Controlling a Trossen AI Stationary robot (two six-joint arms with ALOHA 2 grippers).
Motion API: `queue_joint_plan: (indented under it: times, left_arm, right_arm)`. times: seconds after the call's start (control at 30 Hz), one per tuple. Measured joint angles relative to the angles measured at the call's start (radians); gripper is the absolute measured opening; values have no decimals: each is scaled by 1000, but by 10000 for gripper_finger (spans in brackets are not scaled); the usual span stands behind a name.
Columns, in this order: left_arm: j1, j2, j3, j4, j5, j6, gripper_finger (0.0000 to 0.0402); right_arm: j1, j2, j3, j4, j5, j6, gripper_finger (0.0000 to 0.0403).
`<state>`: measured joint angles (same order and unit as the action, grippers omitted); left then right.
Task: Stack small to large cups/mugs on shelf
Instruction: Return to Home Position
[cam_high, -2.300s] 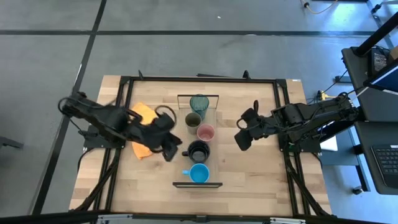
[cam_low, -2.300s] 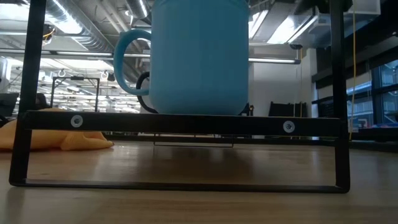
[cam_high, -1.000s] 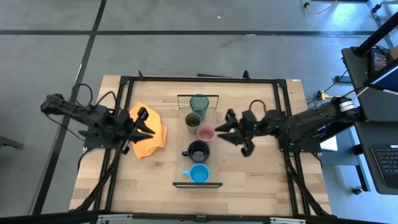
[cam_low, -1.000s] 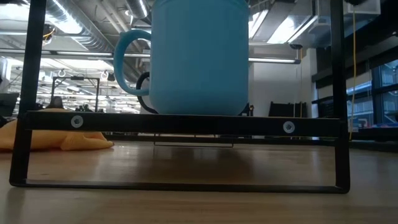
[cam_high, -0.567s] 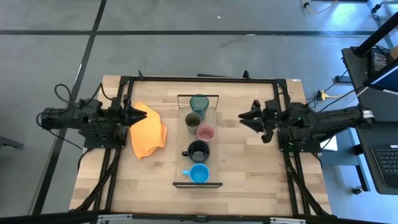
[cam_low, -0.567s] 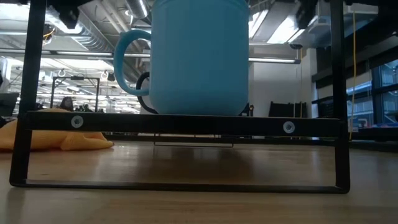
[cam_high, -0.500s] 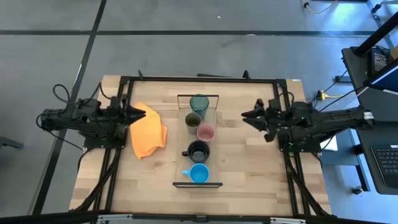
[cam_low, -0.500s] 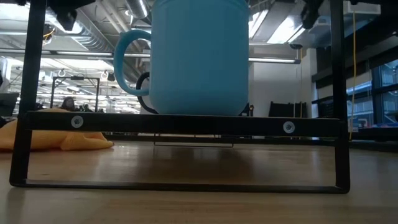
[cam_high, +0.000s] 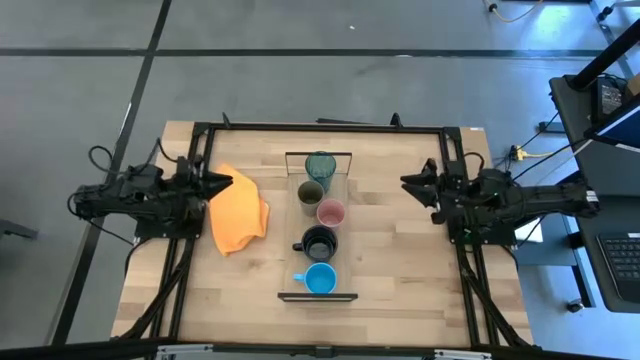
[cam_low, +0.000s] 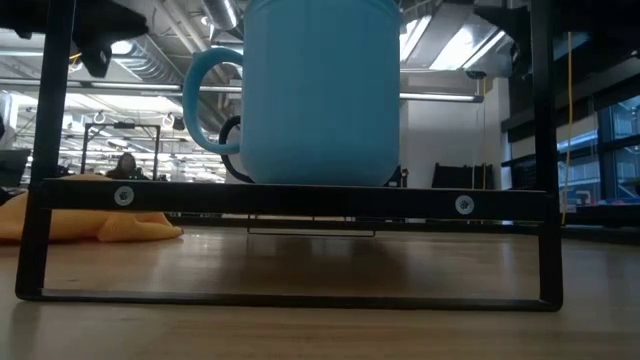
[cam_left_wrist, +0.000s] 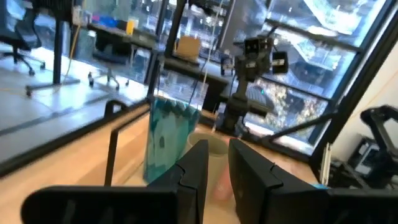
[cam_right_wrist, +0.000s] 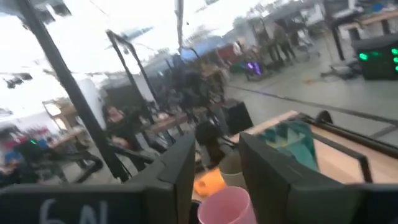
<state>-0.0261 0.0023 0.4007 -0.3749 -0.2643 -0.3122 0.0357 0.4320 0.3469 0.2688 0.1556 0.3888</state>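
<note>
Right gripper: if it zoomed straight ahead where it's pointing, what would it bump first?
Can't tell: the pink cup on the shelf shows between the fingers of the right gripper in its wrist view, but height is unclear, so it may or may not be in the way.

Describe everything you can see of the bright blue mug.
The bright blue mug stands upright, mouth up, with nothing visible inside, on the shelf at the end nearest the low camera. It looks opaque and smooth: a plain cylinder with one loop handle pointing toward the left arm's side. The black mug is its close neighbour in the row; whether they touch is unclear. Nothing else touches it.
</note>
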Motion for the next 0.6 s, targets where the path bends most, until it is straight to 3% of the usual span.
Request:
queue_joint_plan:
  times: [0.17, 0.43, 0.6]
  left_arm:
    - [0, 0, -47, 10, -5, -15, 59]
    - [-1, 0, -144, -1, 20, -107, 59]
    - [0, 0, -196, -4, 12, -158, 59]
  right_arm:
    - [0, -45, -142, 197, -44, 20, 127]
    - [0, -71, -300, 295, -44, 97, 127]
    - [0, -71, -340, 264, -44, 101, 127]
